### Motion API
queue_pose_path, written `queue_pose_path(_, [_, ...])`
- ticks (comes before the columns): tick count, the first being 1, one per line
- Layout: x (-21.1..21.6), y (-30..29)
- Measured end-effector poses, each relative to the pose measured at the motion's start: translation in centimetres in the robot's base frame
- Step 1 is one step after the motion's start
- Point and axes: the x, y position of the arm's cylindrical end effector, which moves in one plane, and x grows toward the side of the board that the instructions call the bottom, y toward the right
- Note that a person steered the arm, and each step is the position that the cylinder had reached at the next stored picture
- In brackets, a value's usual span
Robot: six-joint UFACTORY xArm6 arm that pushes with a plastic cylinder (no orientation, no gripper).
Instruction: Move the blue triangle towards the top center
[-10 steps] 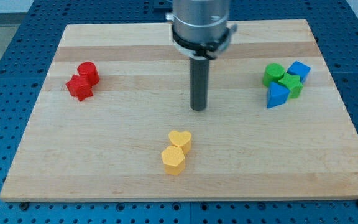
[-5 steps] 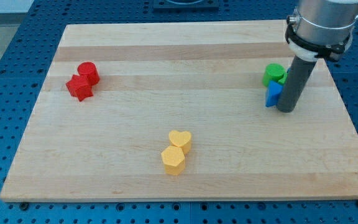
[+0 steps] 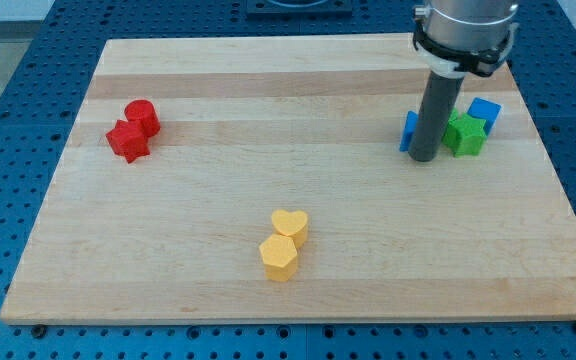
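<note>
My tip (image 3: 425,158) rests on the wooden board (image 3: 268,290) at right of frame, pressed against the blue triangle (image 3: 408,131), which peeks out on the rod's left. A green block (image 3: 466,134), shape unclear, and a blue block (image 3: 485,111) sit just right. The rod has no jaws and grips nothing.

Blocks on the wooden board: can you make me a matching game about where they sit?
Things:
1. red blocks
2. yellow blocks
3. blue triangle
4. green block

Places:
A. just left of my tip
B. the view's left
C. just right of the rod
D. bottom middle

Pairs: 1-B, 2-D, 3-A, 4-C
</note>
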Motion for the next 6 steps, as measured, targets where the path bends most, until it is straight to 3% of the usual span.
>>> queue_pose_path(6, [-12.5,0.0])
